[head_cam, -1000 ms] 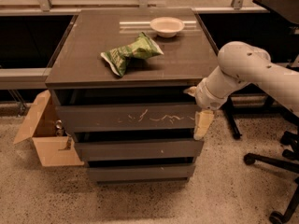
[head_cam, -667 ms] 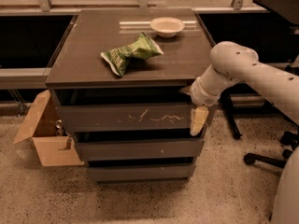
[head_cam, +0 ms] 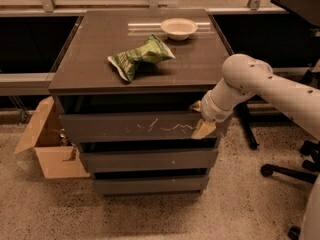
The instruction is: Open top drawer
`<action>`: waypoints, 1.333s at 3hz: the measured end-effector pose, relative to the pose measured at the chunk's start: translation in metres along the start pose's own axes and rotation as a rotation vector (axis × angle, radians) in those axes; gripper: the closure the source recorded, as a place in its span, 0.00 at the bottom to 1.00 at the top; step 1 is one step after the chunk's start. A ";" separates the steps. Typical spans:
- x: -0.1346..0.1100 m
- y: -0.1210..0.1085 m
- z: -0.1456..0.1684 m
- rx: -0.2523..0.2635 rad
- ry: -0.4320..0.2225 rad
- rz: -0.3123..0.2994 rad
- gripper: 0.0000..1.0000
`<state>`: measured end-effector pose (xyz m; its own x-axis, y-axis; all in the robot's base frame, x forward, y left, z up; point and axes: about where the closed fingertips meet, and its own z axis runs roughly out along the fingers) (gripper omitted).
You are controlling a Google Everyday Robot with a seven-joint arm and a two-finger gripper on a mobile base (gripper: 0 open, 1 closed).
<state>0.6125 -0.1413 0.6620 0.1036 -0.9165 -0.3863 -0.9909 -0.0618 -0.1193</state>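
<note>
The top drawer (head_cam: 135, 127) is the tallest dark grey front of the cabinet, with white scratch marks across its panel. Its front stands about in line with the two lower fronts. My gripper (head_cam: 199, 118) is at the drawer's right end, against the upper edge of the panel, and the white arm (head_cam: 260, 84) reaches in from the right. The arm's wrist hides the drawer's top right corner.
A crumpled green chip bag (head_cam: 140, 57) and a white bowl (head_cam: 179, 28) lie on the cabinet top (head_cam: 100, 44). An open cardboard box (head_cam: 47, 149) stands on the floor at the left. Office chair legs (head_cam: 285, 171) stand at the right.
My gripper has moved left and slightly down, from beside the cabinet's right edge onto the right end of the top drawer front. The drawer has not visibly moved.
</note>
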 end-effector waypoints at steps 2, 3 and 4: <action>-0.009 0.009 -0.013 -0.006 -0.011 0.003 1.00; -0.010 0.008 -0.016 -0.006 -0.011 0.003 0.09; -0.010 0.008 -0.016 -0.006 -0.011 0.003 0.00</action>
<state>0.6017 -0.1386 0.6794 0.1020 -0.9123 -0.3965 -0.9917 -0.0620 -0.1125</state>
